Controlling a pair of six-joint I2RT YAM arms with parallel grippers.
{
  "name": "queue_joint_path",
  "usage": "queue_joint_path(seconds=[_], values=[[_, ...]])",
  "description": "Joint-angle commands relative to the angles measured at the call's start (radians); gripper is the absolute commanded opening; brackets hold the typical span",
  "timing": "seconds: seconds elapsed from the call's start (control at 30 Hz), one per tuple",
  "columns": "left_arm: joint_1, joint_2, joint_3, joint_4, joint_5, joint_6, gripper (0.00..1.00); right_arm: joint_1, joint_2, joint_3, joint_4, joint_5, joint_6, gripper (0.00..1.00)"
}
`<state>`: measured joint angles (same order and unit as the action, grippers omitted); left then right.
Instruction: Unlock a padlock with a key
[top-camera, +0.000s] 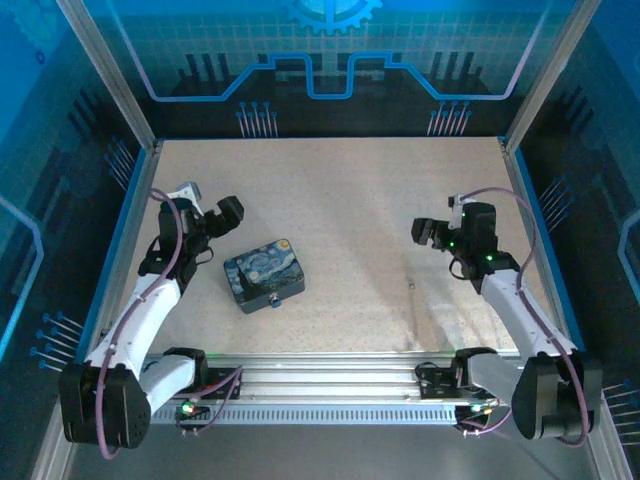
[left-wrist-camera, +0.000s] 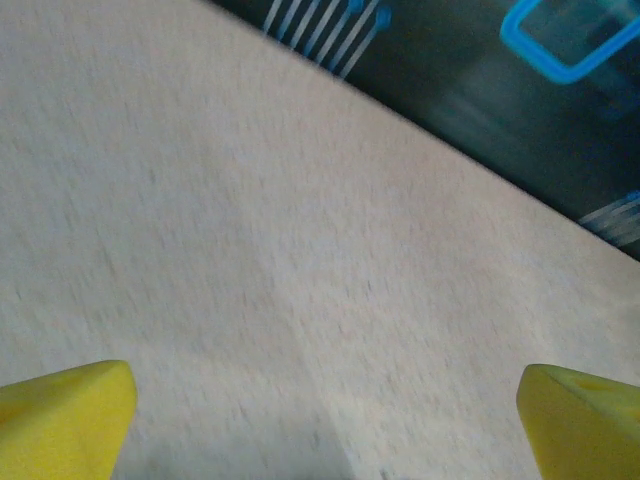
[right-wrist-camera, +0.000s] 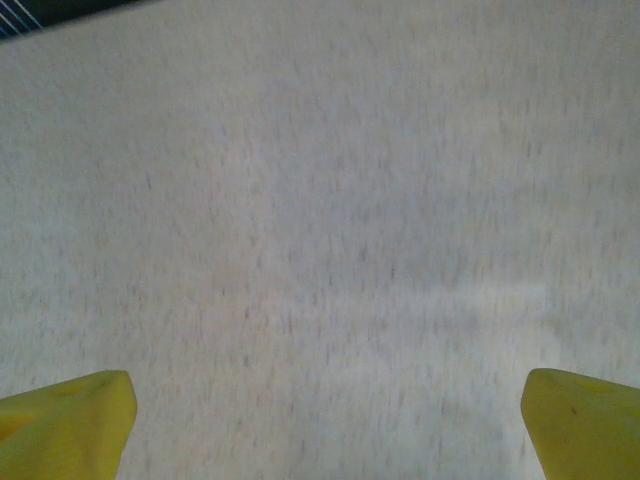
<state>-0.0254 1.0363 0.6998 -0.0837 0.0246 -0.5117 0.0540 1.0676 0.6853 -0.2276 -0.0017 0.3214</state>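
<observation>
The tiny dark padlock (top-camera: 276, 300) hangs at the near edge of the starry-night box (top-camera: 262, 272), left of the table's middle. A small thin metal piece, apparently the key (top-camera: 411, 285), lies on the mat to the right, near my right arm. My left gripper (top-camera: 226, 216) hovers just up and left of the box. In its wrist view the left gripper (left-wrist-camera: 325, 420) is open, its yellow fingertips (left-wrist-camera: 65, 415) wide apart over bare mat. My right gripper (top-camera: 424, 232) hangs above and behind the key. It too is open, seen as (right-wrist-camera: 325, 425) with nothing between its fingertips (right-wrist-camera: 580, 420).
The beige mat (top-camera: 350, 200) is fenced by blue side rails (top-camera: 128, 225) and a dark printed back wall (top-camera: 330, 100). An aluminium rail (top-camera: 330, 375) with both arm bases runs along the near edge.
</observation>
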Motion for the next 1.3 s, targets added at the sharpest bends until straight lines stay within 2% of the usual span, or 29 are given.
queue_joint_path(seconds=[0.0, 0.13, 0.27, 0.5, 0.73, 0.9, 1.27], values=[[-0.045, 0.004, 0.007, -0.128, 0.150, -0.178, 0.99, 0.020, -0.045, 0.010, -0.263, -0.045, 0.098, 1.00], [-0.162, 0.033, 0.014, -0.117, 0.164, -0.229, 0.99, 0.058, -0.063, 0.006, -0.365, -0.044, 0.116, 0.93], [-0.283, 0.070, 0.023, -0.075, 0.166, -0.276, 0.99, 0.107, -0.045, -0.003, -0.408, -0.030, 0.137, 0.81], [-0.429, 0.154, 0.067, -0.012, 0.133, -0.300, 0.99, 0.238, 0.103, 0.040, -0.445, 0.075, 0.139, 0.65], [-0.442, 0.180, 0.090, -0.029, 0.111, -0.276, 0.99, 0.316, 0.311, 0.133, -0.485, 0.149, 0.110, 0.52], [-0.442, 0.170, 0.095, -0.046, 0.097, -0.263, 0.99, 0.334, 0.426, 0.180, -0.500, 0.178, 0.117, 0.44], [-0.442, 0.188, 0.114, -0.062, 0.089, -0.254, 0.99, 0.340, 0.522, 0.227, -0.525, 0.195, 0.124, 0.35]])
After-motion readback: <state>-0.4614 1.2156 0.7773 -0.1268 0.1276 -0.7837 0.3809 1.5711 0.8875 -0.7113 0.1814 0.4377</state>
